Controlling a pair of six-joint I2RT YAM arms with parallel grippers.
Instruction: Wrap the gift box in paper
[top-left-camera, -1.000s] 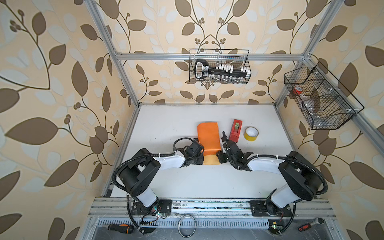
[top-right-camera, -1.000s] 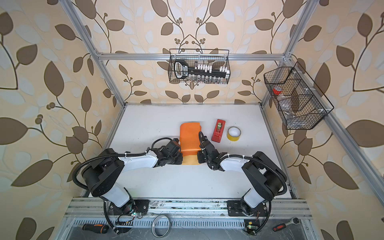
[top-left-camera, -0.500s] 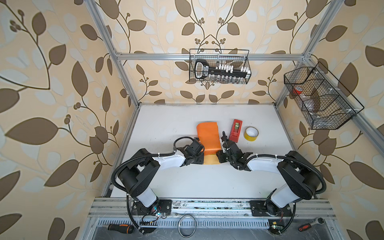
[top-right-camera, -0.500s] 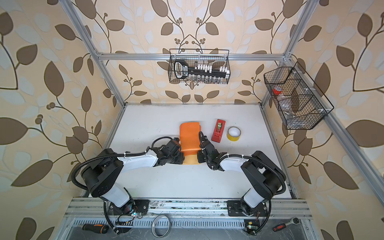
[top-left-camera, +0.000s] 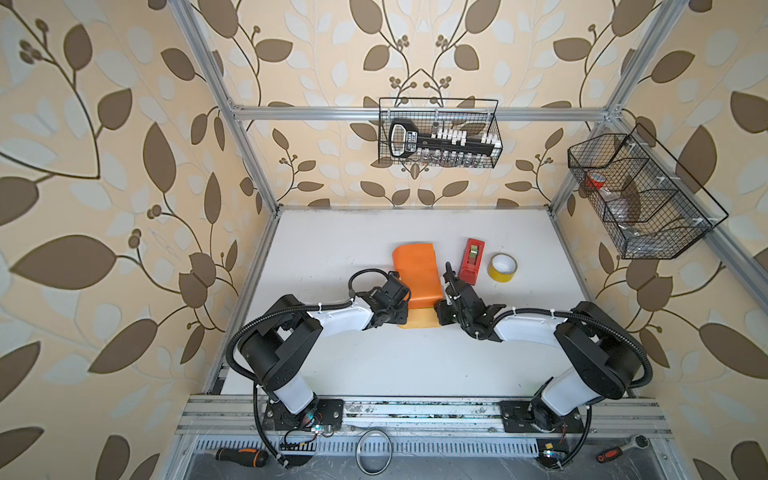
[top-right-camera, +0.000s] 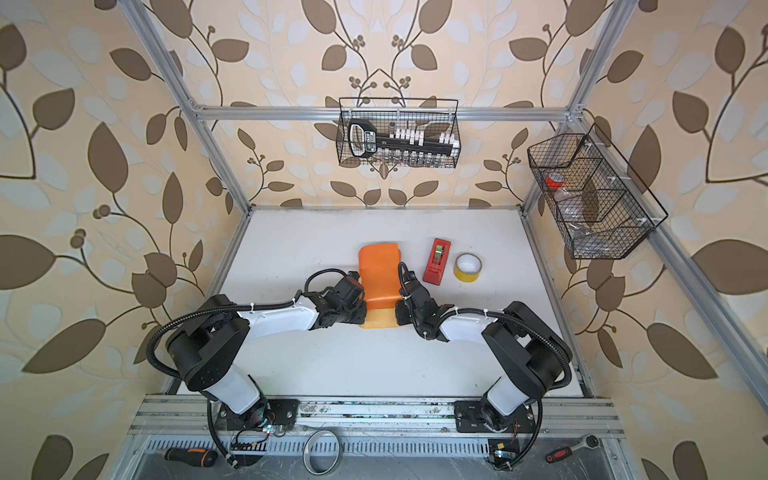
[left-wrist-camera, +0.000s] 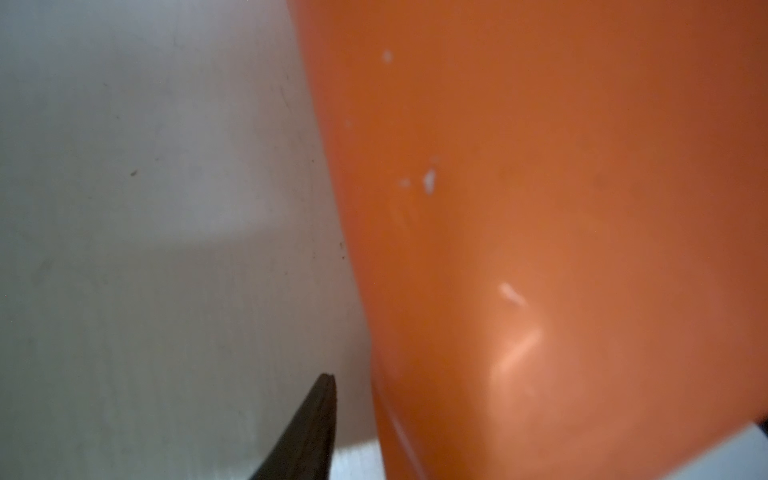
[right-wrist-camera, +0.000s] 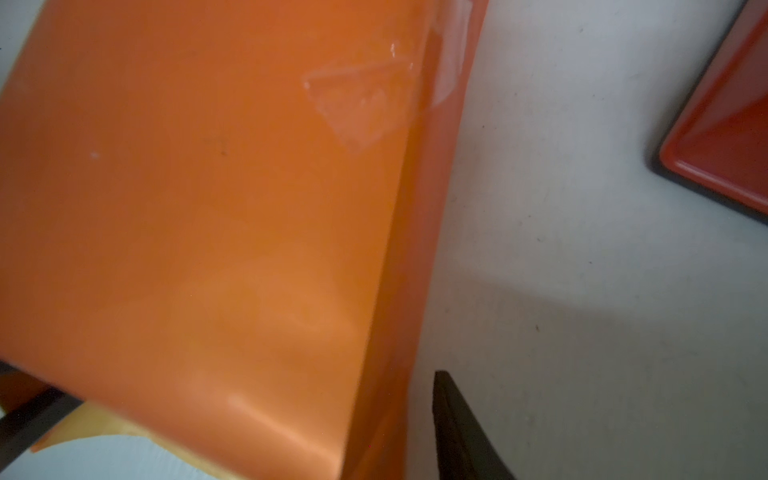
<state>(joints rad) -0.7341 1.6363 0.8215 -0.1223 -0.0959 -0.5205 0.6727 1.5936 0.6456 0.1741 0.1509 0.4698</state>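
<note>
The paper lies mid-table, folded over with its glossy orange side up, and a yellow-tan strip shows at its near edge. The gift box is hidden. My left gripper sits at the paper's near left corner and my right gripper at its near right corner. In the left wrist view the left gripper has one dark finger a little clear of the orange paper. The right gripper likewise straddles the paper, with one finger apart from its edge. Both stand open.
A red tape dispenser and a yellow tape roll stand just right of the paper. The dispenser's corner shows in the right wrist view. Wire baskets hang on the back and right walls.
</note>
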